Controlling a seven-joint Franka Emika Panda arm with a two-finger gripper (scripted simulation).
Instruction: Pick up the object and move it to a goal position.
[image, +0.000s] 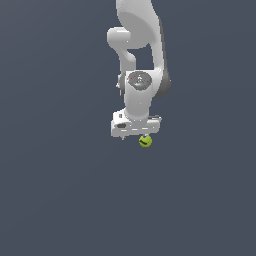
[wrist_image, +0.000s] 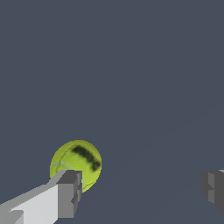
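Exterior view: white gripper hangs from the arm, pointing down over the plain dark grey surface, near its middle. Yellow-green ball with dark curved mark sits just below the gripper body.

Wrist view: fingers stand wide apart. Ball lies against one fingertip, well apart from the other; contact uncertain.

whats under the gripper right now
The yellow-green ball lies below the gripper, jaws wide apart. One finger covers part of the ball; any contact is unclear.
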